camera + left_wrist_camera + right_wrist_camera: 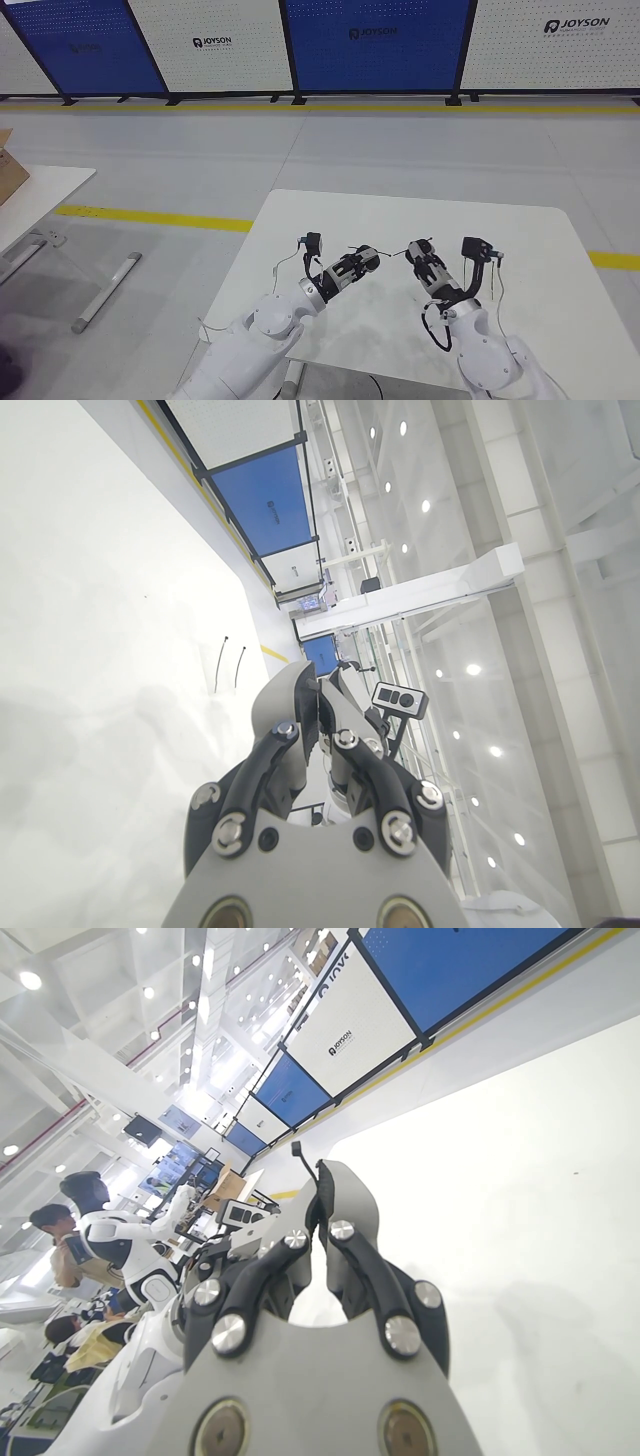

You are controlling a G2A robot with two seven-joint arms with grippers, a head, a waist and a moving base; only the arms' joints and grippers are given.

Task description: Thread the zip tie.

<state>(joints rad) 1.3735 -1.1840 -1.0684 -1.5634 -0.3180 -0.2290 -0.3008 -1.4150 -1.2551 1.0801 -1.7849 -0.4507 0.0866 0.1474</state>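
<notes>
Over the middle of the white table (520,230), the two arms are meeting tip to tip, close together. The right gripper (320,1180) is pinching the black zip tie (301,1157) just below its head, which is poking out free. The left gripper (314,687) is clamping on a second black zip tie. Threading is looking undone: the tail isn't through the head yet. Two spare ties (220,665) are lying on the table.

Robotics test hall, blue and white pegboard partitions (380,45), yellow floor line (150,218), high ceiling lamps (425,506).
</notes>
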